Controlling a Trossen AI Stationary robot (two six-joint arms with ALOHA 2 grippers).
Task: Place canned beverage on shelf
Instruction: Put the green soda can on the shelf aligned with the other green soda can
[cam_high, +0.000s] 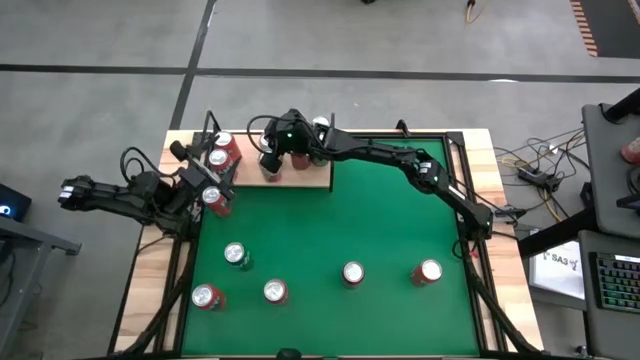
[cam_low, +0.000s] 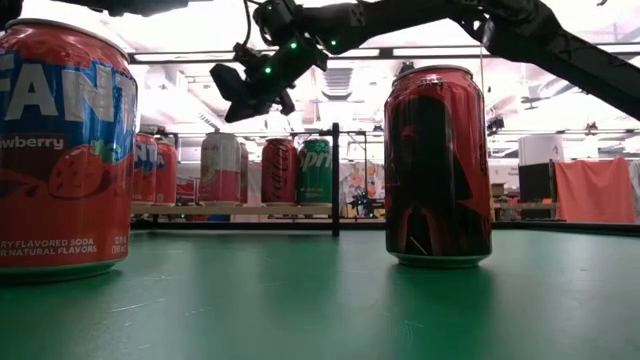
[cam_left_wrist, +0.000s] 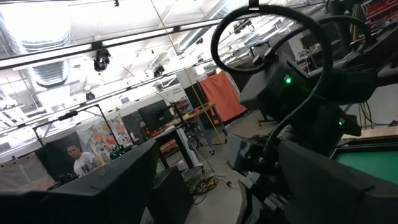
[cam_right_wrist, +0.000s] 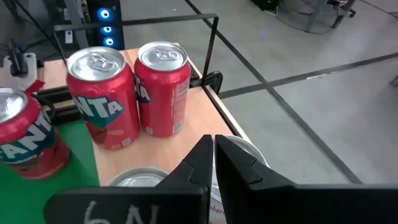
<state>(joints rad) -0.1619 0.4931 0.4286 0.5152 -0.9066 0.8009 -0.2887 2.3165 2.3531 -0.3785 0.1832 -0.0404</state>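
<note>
The shelf (cam_high: 300, 176) sits at the far edge of the green surface (cam_high: 330, 230), and it already carries several cans; two red ones (cam_right_wrist: 127, 93) stand upright side by side at its corner by a thin black rod (cam_right_wrist: 211, 43). More cans are still loose on the surface, well apart from the shelf: a row of five near the front edge, among them one with a pale top (cam_high: 352, 272) and a red one (cam_high: 428, 271).

A can of this kind is a stiff thin-walled cylinder, probably full and so fairly heavy for its size. Its painted metal skin is smooth and likely slippery, and a hard squeeze could dent the wall. The safest hold is judged to be across the middle of the body with both fingers square to the sides, keeping it upright, since the narrow base tips easily when it is set among neighbours.

The right end effector (cam_right_wrist: 213, 163) hangs over the shelf, above the cans and just beside the red pair. Its fingers are pressed together with only a sliver between them, and they hold nothing; a silver can top (cam_right_wrist: 138, 178) shows directly below them, apart from the tips.

The left end effector (cam_high: 205, 185) is at the shelf's left end, close to a can (cam_high: 214, 199) at the surface's edge. Its fingers are apart, and it does not grip that can.
</note>
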